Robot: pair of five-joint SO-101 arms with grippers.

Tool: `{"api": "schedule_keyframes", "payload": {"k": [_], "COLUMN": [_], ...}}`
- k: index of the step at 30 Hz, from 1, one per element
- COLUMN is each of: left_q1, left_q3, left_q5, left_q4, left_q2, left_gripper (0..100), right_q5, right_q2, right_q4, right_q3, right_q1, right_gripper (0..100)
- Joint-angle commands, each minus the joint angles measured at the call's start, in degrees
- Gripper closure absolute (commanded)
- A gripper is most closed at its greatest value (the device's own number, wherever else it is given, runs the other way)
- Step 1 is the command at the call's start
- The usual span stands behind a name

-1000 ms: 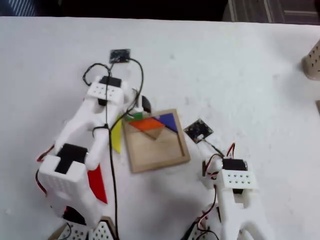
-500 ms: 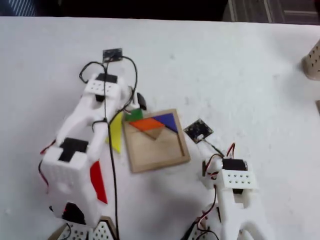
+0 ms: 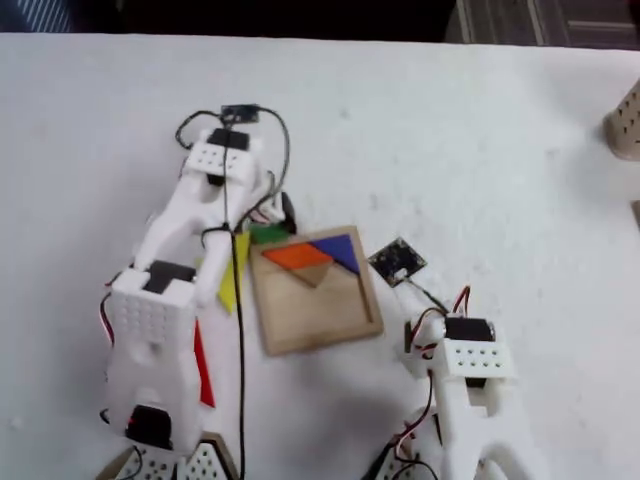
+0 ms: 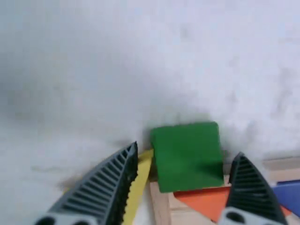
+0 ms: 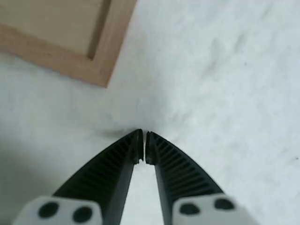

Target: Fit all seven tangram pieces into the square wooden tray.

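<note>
L arm (image 3: 185, 235) is stretched out along the tray's (image 3: 322, 312) left edge. L claw (image 4: 186, 161) is spread wide, a finger set either side of the green square (image 4: 186, 147), which is perched at the tray's far-left corner. Orange pc (image 3: 297, 256) and blue pc (image 3: 338, 250) are seated along the tray's far edge. Yellow pc (image 3: 232, 278) is parked just outside the left rim. R claw (image 5: 144, 146) is pinched closed on nothing and pointed down at the table (image 5: 225, 70), just off a tray corner.

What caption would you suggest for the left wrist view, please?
Open left gripper straddling the green square at a corner of the wooden tray, beside a yellow piece.
</note>
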State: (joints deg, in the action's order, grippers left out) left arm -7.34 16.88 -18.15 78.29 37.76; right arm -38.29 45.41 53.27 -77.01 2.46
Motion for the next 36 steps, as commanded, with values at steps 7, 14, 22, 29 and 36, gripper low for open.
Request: {"api": "schedule_keyframes", "payload": {"k": [7, 14, 22, 29, 36], "left_q1": [-1.8, -1.98, -2.07, -2.15, -4.62], "left_q3": [4.31, 5.54, 5.54, 5.54, 6.68], "left_q5": [1.23, 1.23, 1.23, 1.23, 1.23], "left_q4": [-2.73, -2.99, -5.1, -4.92, -1.23], "left_q2": [2.86, 3.03, 3.12, 2.68, 1.45], "left_gripper": [79, 79, 97, 96, 96], "right_q5": [-0.7, -0.7, -0.7, -0.7, -0.7], "right_q2": [0.92, 0.92, 0.92, 0.92, 0.92], "right_q4": [-0.75, -0.75, -0.75, -0.75, -0.75], "right_q3": [0.18, 0.18, 0.18, 0.18, 0.18], "right_q1": [0.48, 0.48, 0.48, 0.48, 0.48], "right_gripper": [98.1, 98.1, 98.1, 98.1, 98.1]}}
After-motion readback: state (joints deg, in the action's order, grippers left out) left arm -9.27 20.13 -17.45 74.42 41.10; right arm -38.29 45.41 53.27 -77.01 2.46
